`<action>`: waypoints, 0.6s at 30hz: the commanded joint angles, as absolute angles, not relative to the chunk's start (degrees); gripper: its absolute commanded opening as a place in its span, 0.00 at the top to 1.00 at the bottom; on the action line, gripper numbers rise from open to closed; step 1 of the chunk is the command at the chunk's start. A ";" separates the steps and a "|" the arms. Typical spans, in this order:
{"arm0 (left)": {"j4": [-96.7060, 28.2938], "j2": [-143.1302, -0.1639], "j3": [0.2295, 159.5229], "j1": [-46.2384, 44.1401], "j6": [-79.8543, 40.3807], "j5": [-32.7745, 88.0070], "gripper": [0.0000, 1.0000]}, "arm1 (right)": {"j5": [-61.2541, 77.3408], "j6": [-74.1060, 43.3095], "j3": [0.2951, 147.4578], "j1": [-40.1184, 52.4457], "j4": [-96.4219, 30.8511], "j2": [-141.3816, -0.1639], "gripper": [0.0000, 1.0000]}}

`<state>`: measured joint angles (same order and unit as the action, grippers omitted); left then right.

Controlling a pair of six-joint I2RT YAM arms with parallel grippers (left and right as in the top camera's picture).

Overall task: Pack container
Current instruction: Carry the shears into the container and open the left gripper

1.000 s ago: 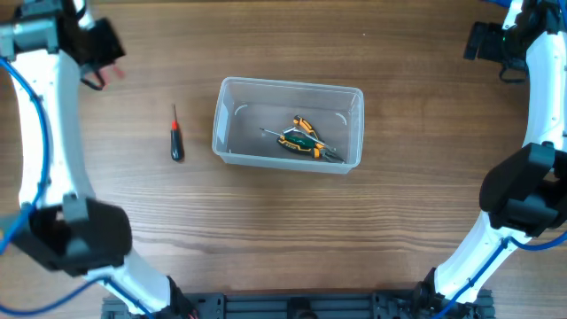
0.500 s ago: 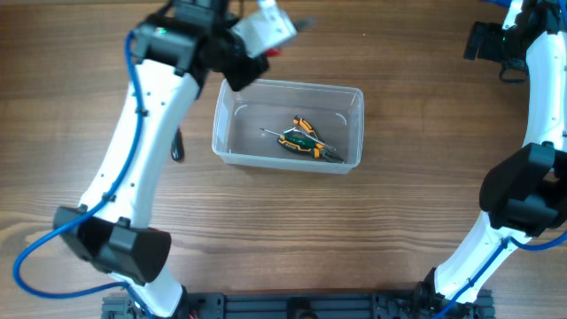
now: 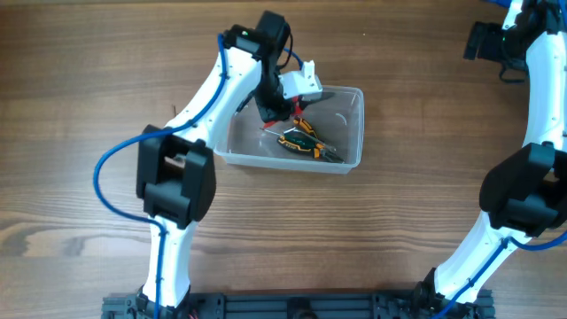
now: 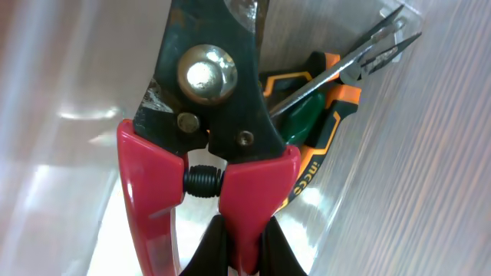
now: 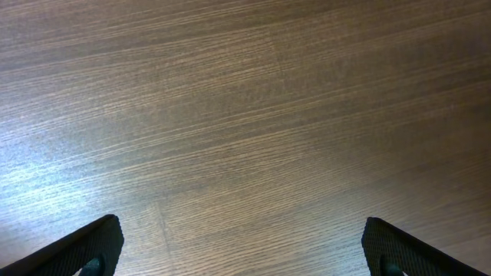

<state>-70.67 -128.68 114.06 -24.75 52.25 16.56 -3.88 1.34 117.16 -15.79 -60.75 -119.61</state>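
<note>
Holding red-handled cutters (image 4: 253,180) clenched in the left gripper (image 3: 280,103) inside the container (image 3: 358,124) at frame centre, above orange pliers (image 3: 303,142), likely needing release next, right gripper (image 5: 242,249) spread idle at upper right.

The table (image 3: 399,230) was brown wood with thin dark lines running along it. The container (image 3: 354,152) was clear, with white shine on its walls. The snips (image 4: 207,153) had red handles, dark grey blades, a shiny silver bolt and a black spring. The pliers (image 4: 334,130) were orange and black. One handle (image 4: 295,126) beside them was green. The left arm (image 3: 213,89) was white with black joints, and its cable (image 3: 100,168) was blue.
</note>
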 commanded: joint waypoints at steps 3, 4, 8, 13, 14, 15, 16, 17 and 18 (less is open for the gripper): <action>-72.05 -131.04 113.60 -25.26 53.74 19.73 0.82 | -3.11 1.50 117.73 -15.62 -60.58 -118.72 0.00; -72.05 -131.04 112.95 -25.39 53.63 19.75 0.78 | -3.11 1.50 117.73 -15.62 -60.58 -118.72 0.00; -72.38 -131.04 111.79 -25.67 53.58 19.97 0.59 | -3.11 1.50 117.73 -15.62 -60.58 -118.72 0.00; -72.25 -130.15 111.90 -25.61 53.56 19.92 0.78 | -3.11 1.48 117.73 -15.62 -60.58 -118.72 0.00; -72.27 -129.29 112.27 -25.50 53.54 19.92 0.80 | -3.11 1.50 117.73 -15.62 -60.58 -118.72 0.00; -72.29 -128.62 112.81 -25.34 53.54 19.94 0.80 | -3.11 1.50 117.73 -15.62 -60.58 -118.72 0.00; -72.25 -127.72 113.58 -25.19 53.25 19.92 0.80 | -3.11 1.50 117.73 -15.62 -60.58 -118.72 0.00; -72.25 -126.48 115.04 -24.84 53.06 19.90 0.80 | -3.11 1.50 117.73 -15.62 -60.58 -118.72 0.00; -71.99 -125.10 116.71 -24.38 51.55 19.86 0.77 | -3.11 1.50 117.73 -15.62 -60.58 -118.72 0.00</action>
<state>-72.29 -130.10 112.60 -25.39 52.86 18.37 -3.88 1.34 117.16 -15.79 -60.75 -119.61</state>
